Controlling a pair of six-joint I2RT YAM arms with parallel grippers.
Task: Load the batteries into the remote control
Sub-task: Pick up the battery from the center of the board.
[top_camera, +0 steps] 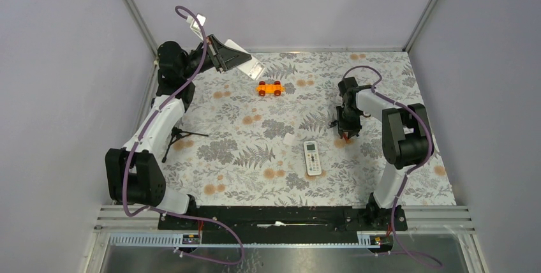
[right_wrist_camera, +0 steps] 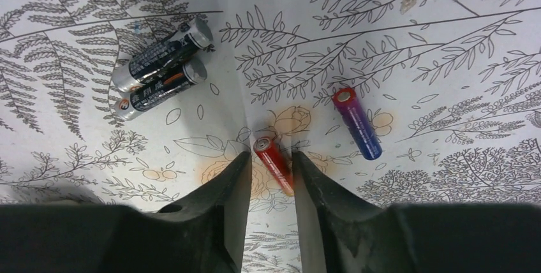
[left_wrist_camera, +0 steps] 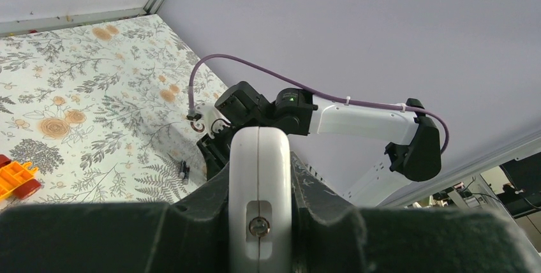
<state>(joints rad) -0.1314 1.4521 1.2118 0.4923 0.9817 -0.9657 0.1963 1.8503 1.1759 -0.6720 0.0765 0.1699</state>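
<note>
My left gripper (top_camera: 220, 55) is raised at the back left and shut on the remote control (top_camera: 241, 61). In the left wrist view its white edge (left_wrist_camera: 259, 177) stands clamped between the fingers. My right gripper (top_camera: 346, 134) is down at the table on the right. In the right wrist view it (right_wrist_camera: 271, 161) is open, its fingers either side of a red battery (right_wrist_camera: 274, 163) that lies slanted on the cloth against the right finger. A second battery (right_wrist_camera: 357, 123), red fading to blue, lies just to the right, outside the fingers.
Two black batteries (right_wrist_camera: 159, 72) lie left of the right gripper. A white remote with a pale green screen (top_camera: 312, 157) lies near the middle front. An orange toy car (top_camera: 270, 88) sits at the back. A small black tripod (top_camera: 178, 136) lies at the left.
</note>
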